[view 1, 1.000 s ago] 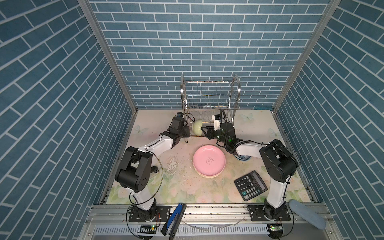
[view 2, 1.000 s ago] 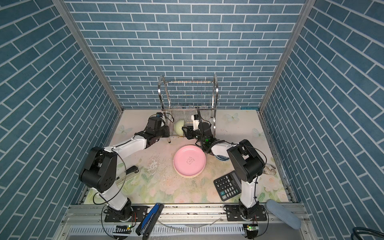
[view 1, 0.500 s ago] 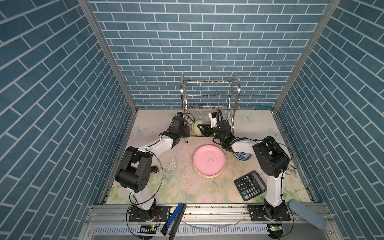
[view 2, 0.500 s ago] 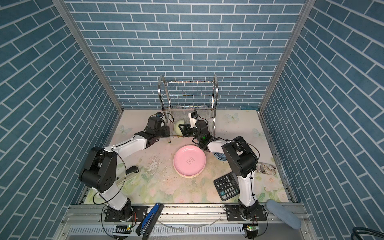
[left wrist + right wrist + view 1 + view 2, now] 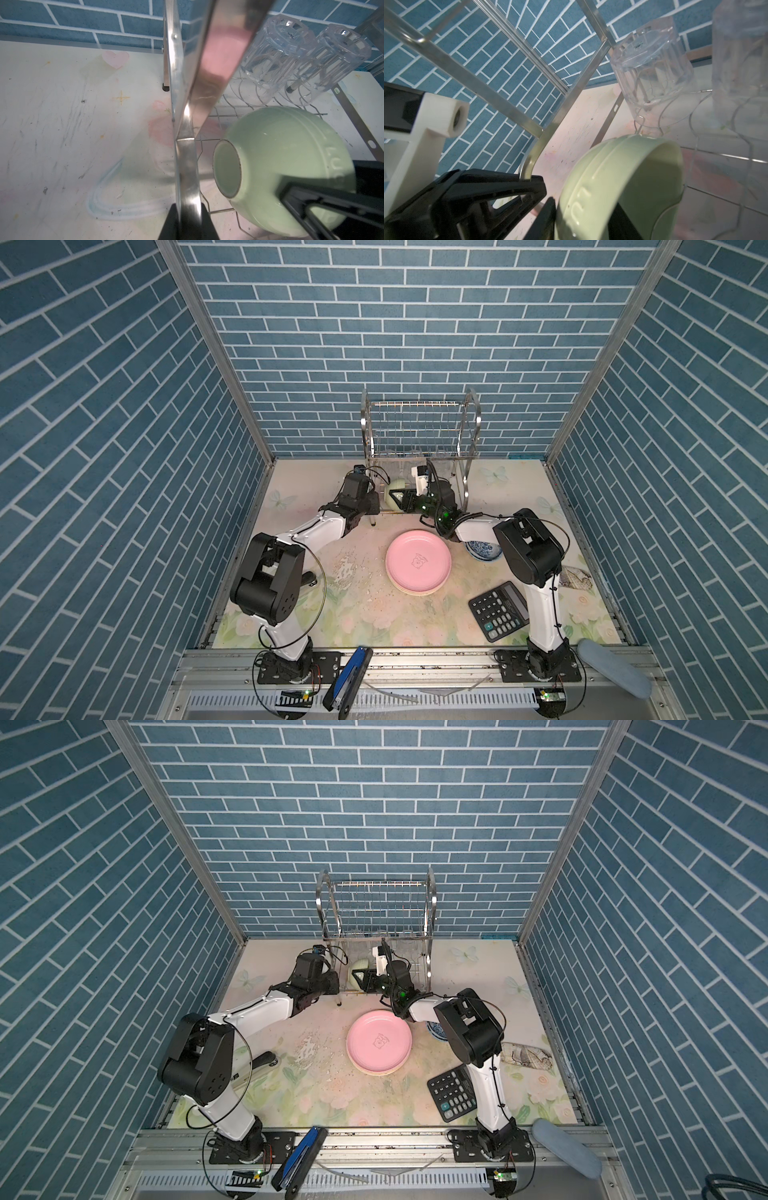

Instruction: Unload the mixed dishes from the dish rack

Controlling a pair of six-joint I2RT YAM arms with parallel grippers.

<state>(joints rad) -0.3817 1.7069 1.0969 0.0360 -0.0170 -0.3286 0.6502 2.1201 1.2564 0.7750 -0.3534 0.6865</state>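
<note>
— Blue brick walls all round, a flowery table [image 5: 374, 614] underneath. Where is the dish rack?
— The dish rack [image 5: 419, 429] stands at the back, close to the wall.
— And the arms?
— The left gripper [image 5: 188, 225] is pinched tight on the rack's left side frame, low down. The right gripper [image 5: 583, 205] reaches into the bottom shelf and is closing on the rim of the green bowl [image 5: 280, 158], one finger inside, one outside.
— How does the bowl lie?
— Tipped on its side over the wires at the rack's left end, foot turned toward the left gripper. Whether it rests on the wires I cannot tell.
— Anything else in there?
— Two glasses [image 5: 276, 56], upside down on the same shelf behind the bowl.
— And out on the table?
— A pink plate [image 5: 417, 560] tops a small stack in front of the rack. A blue-and-white bowl [image 5: 482, 551] sits just beside it, half hidden by the right arm, and a calculator [image 5: 498, 610] lies nearer the front.
</note>
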